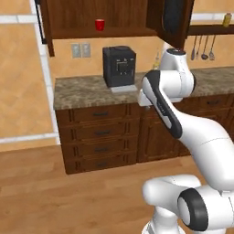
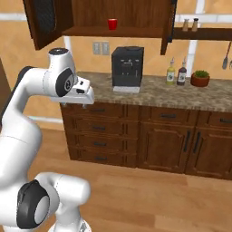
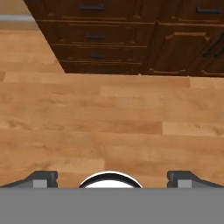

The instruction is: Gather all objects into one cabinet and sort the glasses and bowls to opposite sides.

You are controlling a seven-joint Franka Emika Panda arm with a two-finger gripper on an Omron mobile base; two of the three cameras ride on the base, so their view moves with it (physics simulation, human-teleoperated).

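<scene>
A red cup [image 1: 99, 24] stands on the open cabinet's shelf [image 1: 103, 33] (about twelve o'clock); gripper [image 3: 111, 177] jaws spread wide, seemingly empty.

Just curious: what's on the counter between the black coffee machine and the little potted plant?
Two bottles, a yellowish one and a dark one, stand between the coffee machine and the plant in the right base view.
</scene>
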